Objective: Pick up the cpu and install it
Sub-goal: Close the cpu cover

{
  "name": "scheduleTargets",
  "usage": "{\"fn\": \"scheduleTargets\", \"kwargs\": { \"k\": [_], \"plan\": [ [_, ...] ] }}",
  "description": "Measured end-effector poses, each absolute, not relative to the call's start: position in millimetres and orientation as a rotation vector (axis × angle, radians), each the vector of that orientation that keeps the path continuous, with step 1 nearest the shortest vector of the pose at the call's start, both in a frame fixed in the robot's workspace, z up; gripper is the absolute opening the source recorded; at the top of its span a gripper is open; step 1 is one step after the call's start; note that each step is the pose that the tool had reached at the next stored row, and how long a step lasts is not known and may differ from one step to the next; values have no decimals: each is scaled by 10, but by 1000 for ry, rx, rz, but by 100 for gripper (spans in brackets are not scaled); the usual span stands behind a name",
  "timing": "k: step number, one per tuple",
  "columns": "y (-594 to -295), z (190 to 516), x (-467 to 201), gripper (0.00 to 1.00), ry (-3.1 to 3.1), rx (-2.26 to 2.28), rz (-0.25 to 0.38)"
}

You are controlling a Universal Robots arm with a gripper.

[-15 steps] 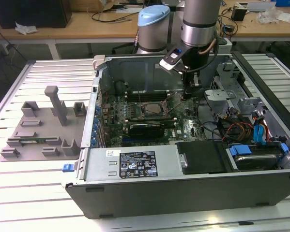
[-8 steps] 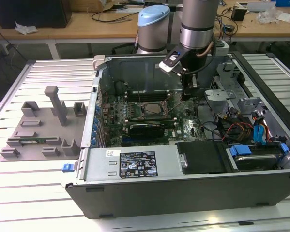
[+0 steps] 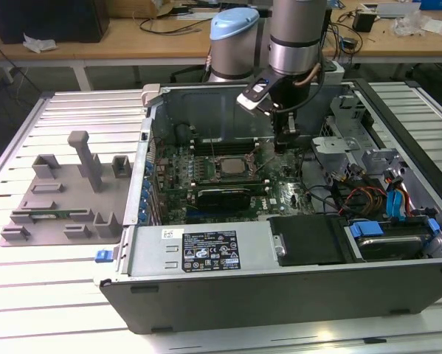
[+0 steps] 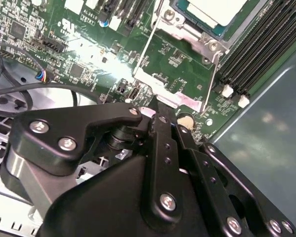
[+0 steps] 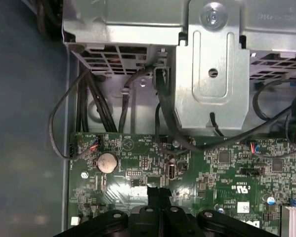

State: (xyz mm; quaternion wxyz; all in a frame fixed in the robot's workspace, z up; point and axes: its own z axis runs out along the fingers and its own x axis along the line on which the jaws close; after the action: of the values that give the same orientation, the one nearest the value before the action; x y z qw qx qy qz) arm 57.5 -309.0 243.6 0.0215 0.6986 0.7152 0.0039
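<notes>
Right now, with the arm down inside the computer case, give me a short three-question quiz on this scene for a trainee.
1. True or false: the cpu lies on the grey tray beside the computer.
2. What is the tool nearest to? A: the metal frame beside the cpu; B: the blue-handled drive; C: the wooden bench.
3. Fill in: in the exterior view, the tool stands on the cpu's ___ side.
Key: 1 false, it sits on the motherboard. 2 A. 3 the exterior view's right.
</notes>
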Motion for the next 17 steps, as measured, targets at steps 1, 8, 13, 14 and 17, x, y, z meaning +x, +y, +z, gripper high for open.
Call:
{"fn": "scheduleTargets", "kwargs": {
  "k": [1,8,13,14,17],
  "plan": [
    [-3084,2437,562,11,2215,2164,11],
    [-3027,2436,422,11,2198,2146,14],
    [-2978,2436,306,11,2179,2129,28],
    [-2970,2436,277,11,2175,2124,32],
    [-2959,2430,162,11,2169,2120,38]
  ]
}}
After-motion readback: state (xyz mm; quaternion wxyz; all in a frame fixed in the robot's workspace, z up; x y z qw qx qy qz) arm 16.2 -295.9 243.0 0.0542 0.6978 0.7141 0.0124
